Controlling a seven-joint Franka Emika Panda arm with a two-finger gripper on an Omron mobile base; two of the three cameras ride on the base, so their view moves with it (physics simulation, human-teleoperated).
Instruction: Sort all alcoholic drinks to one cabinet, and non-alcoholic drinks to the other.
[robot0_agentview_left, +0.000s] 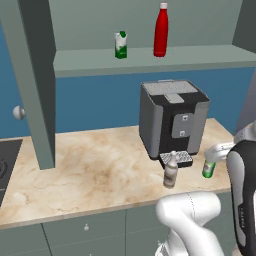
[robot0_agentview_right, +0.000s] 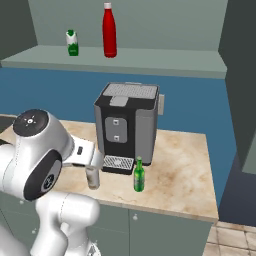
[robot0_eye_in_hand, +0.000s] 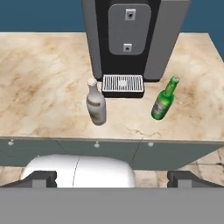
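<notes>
Standing on marble counter | coffee machine | blue wall

A red bottle with a white cap stands on the shelf of an open cabinet. A small green-and-white carton stands near it, to its left. Below, a grey coffee machine sits on the marble counter. A pale grey bottle stands upright just in front of it. A green bottle stands to the right, partly hidden by the robot's white arm. The cabinet door hangs open on the left.
</notes>
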